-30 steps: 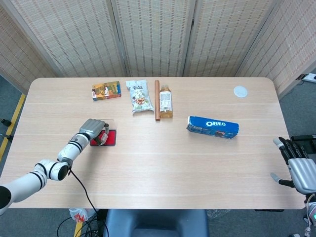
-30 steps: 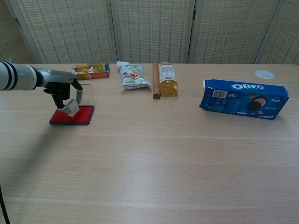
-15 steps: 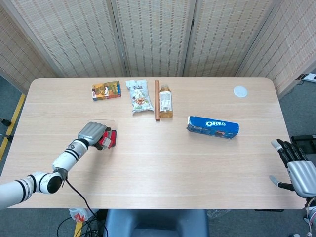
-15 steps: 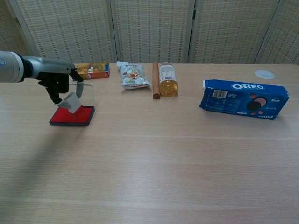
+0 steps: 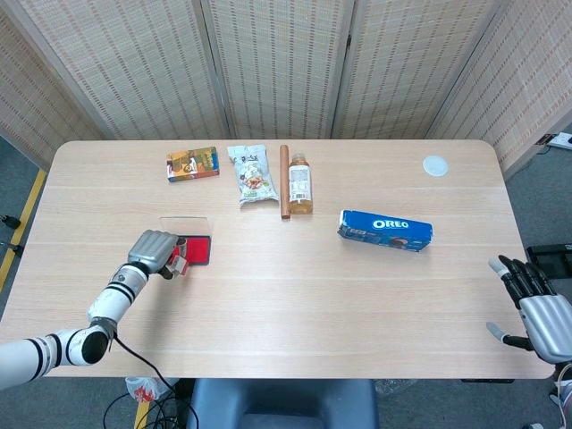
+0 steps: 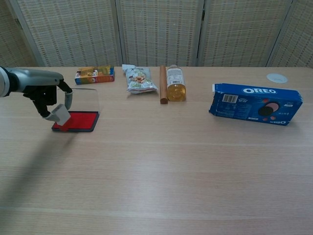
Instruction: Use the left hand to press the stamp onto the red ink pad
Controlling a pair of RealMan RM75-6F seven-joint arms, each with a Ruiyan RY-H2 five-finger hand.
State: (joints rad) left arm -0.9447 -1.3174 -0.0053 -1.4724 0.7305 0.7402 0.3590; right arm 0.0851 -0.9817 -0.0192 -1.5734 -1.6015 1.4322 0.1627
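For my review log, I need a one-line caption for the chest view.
Left hand holds the stamp lifted at the near-left corner of the open red ink pad.

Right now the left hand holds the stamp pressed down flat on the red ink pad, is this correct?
Not quite. The left hand holds the stamp, but the stamp is lifted off the red ink pad and tilted at the pad's left edge, as the chest view shows.

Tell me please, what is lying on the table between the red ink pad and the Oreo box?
Nothing: in the head view, only bare table lies between the red ink pad and the Oreo box. The chest view agrees.
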